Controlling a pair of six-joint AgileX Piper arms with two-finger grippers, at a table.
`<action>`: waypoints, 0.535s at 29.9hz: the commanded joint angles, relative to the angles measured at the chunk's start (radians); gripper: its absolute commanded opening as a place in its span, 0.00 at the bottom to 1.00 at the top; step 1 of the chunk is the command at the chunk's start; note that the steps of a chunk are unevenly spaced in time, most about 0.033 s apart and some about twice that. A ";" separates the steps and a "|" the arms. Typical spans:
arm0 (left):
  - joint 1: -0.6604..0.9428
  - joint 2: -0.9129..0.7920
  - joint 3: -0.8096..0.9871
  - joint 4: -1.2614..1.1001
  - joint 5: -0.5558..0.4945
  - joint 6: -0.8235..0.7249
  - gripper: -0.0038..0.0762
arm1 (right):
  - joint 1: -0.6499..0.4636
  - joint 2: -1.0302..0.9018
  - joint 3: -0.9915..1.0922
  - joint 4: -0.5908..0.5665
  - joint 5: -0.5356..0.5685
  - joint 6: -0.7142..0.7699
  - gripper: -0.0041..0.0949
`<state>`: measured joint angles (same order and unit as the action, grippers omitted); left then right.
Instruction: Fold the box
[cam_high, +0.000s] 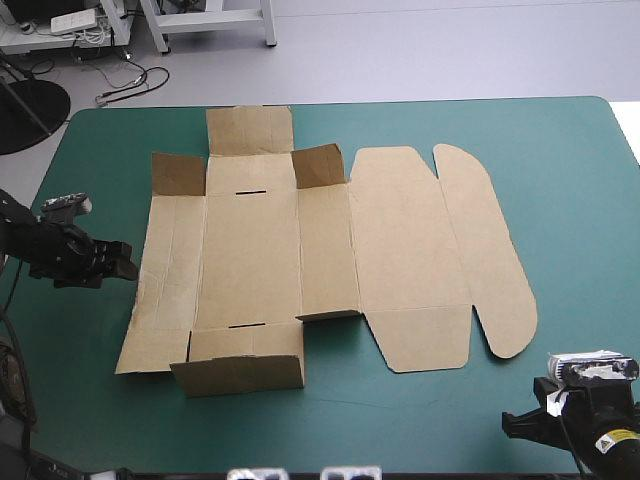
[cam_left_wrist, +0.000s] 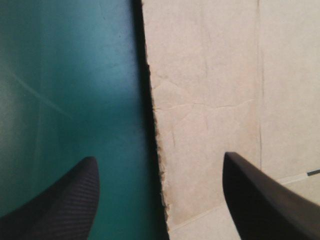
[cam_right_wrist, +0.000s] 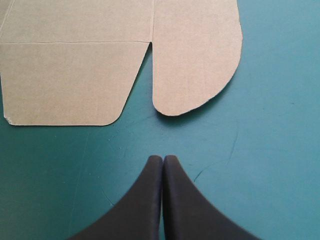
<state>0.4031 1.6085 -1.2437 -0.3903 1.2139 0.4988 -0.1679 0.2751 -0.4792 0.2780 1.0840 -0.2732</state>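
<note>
The brown box (cam_high: 300, 250) lies as a cut sheet in the middle of the teal-green cover, mostly flat. Its near-left wall (cam_high: 240, 372) and two small far flaps (cam_high: 178, 172) stand partly raised. At the sheet's left edge my left gripper (cam_high: 125, 265) is open. In the left wrist view (cam_left_wrist: 160, 157) that edge of the box (cam_left_wrist: 215, 100) runs between the two black fingers, slightly lifted off the cover. My right gripper (cam_high: 515, 425) sits near the table's front right corner, shut (cam_right_wrist: 163, 158) and holding nothing. The box's rounded flap (cam_right_wrist: 197, 60) lies a short way ahead of it.
Bare teal-green cover (cam_high: 580, 200) surrounds the sheet, with the widest room to the right of the rounded flap. The table's front edge runs close behind my right gripper.
</note>
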 joint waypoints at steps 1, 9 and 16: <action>-0.010 -0.012 -0.022 -0.024 -0.005 -0.033 0.71 | 0.001 0.010 -0.027 0.012 -0.055 -0.003 0.03; -0.010 0.093 0.020 -0.168 0.042 0.003 0.64 | 0.001 0.010 -0.027 0.010 -0.055 -0.003 0.03; -0.010 0.133 0.044 -0.183 0.054 0.042 0.59 | 0.001 0.010 -0.027 0.010 -0.055 -0.003 0.03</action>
<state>0.3996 1.7717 -1.1889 -0.5195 1.2036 0.5289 -0.1679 0.2751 -0.4792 0.2758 1.0840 -0.2732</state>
